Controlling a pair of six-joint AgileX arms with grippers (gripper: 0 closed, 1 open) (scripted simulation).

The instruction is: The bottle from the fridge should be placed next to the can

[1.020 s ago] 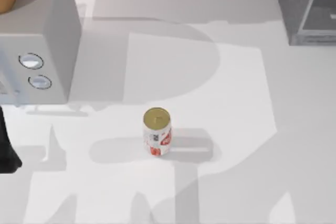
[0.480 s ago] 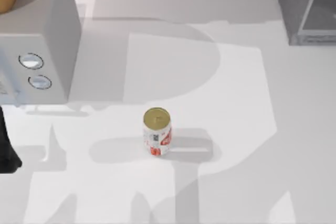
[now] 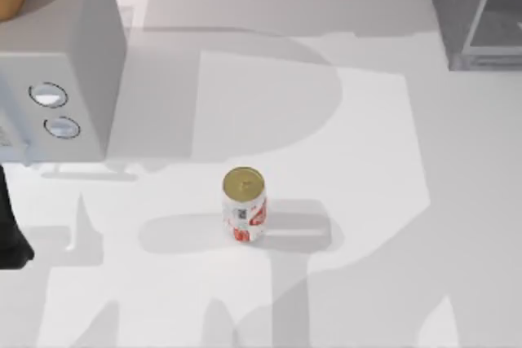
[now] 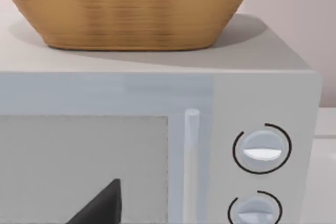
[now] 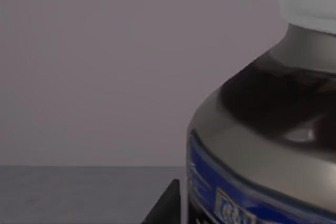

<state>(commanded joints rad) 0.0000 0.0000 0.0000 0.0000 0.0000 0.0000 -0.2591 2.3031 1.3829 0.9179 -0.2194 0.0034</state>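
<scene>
The can (image 3: 244, 205), gold-topped with white and red sides, stands upright near the middle of the table. The dark grey fridge (image 3: 473, 14) with its pale framed panel sits at the back right corner. In the right wrist view the bottle (image 5: 262, 145) looms very close, with a white cap, dark shoulder and blue label, standing on a dark floor before a plain grey wall. A dark part of my right gripper (image 5: 165, 208) shows right beside the bottle. My left arm (image 3: 8, 234) is parked at the table's left edge, and part of the left gripper (image 4: 100, 208) faces the microwave.
A light grey microwave (image 3: 57, 71) with two round dials (image 4: 261, 149) fills the back left, with a wicker basket (image 4: 126, 9) on top of it. Open white tabletop (image 3: 367, 201) surrounds the can on all sides.
</scene>
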